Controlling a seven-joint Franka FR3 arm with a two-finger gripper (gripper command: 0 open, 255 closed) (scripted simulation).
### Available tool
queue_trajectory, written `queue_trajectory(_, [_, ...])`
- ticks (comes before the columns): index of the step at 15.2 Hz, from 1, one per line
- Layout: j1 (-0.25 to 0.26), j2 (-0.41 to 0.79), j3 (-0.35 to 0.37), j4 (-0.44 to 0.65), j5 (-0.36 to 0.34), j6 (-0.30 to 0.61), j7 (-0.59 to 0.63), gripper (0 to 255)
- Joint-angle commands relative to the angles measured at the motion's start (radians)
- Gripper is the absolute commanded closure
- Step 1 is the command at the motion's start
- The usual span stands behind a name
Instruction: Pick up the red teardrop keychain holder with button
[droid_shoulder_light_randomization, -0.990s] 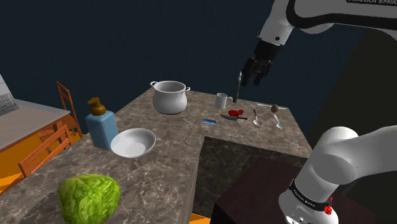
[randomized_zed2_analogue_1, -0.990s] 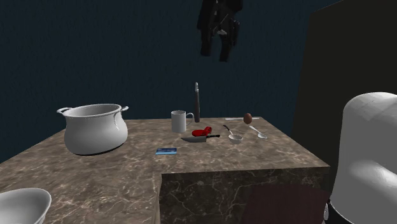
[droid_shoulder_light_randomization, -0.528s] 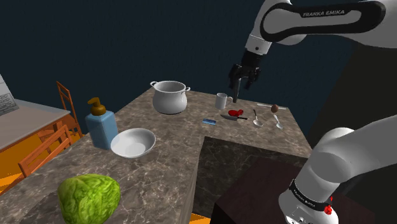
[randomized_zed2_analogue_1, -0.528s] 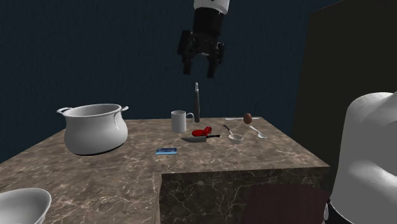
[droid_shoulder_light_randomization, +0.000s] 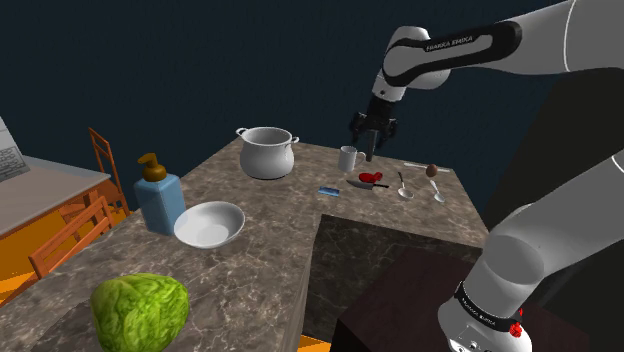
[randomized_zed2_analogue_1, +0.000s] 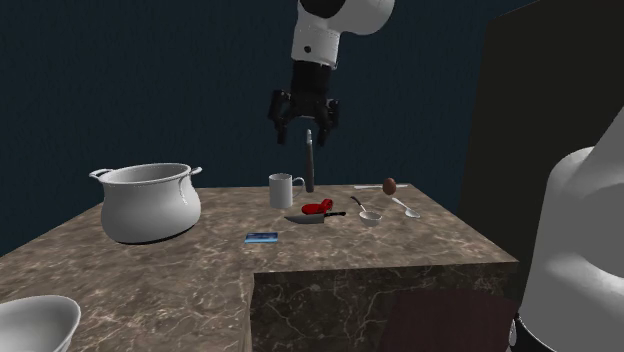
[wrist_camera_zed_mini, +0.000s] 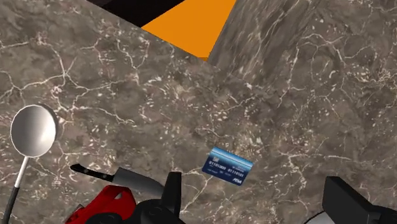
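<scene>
The red teardrop keychain holder (droid_shoulder_light_randomization: 372, 179) (randomized_zed2_analogue_1: 316, 208) lies on the marble counter (droid_shoulder_light_randomization: 260, 215), next to a black-handled knife (randomized_zed2_analogue_1: 318, 218) (wrist_camera_zed_mini: 127, 179). My black gripper (droid_shoulder_light_randomization: 370, 131) (randomized_zed2_analogue_1: 303, 127) hangs well above the counter, over a dark slender post (randomized_zed2_analogue_1: 309, 162) and the white mug (randomized_zed2_analogue_1: 283, 190). It sits higher than the holder and a little behind it. In the wrist view the holder (wrist_camera_zed_mini: 105, 205) lies just outside one finger. The fingers (wrist_camera_zed_mini: 172, 194) of the gripper (wrist_camera_zed_mini: 257, 207) stand wide apart with nothing between them.
A blue card (wrist_camera_zed_mini: 228, 167) (randomized_zed2_analogue_1: 262, 237) lies near the counter's inner corner. Two spoons (randomized_zed2_analogue_1: 368, 212) (randomized_zed2_analogue_1: 405, 207) and a brown egg-shaped thing (randomized_zed2_analogue_1: 390, 185) sit beside the holder. A white pot (droid_shoulder_light_randomization: 267, 152), bowl (droid_shoulder_light_randomization: 209, 224), soap dispenser (droid_shoulder_light_randomization: 158, 195) and lettuce (droid_shoulder_light_randomization: 140, 310) stand further along.
The arm has swung down and toward the shoulder view's left, bringing the gripper from high above to just over the dark post. Nothing on the counter has moved.
</scene>
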Motion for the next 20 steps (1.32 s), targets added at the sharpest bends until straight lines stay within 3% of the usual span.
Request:
queue_trajectory(1, [-0.020,0.063,-0.008,0.026,-0.003,0.032,0.039,0])
queue_trajectory(20, [-0.181,0.576,-0.146,0.241,0.041,0.258,0.324,0])
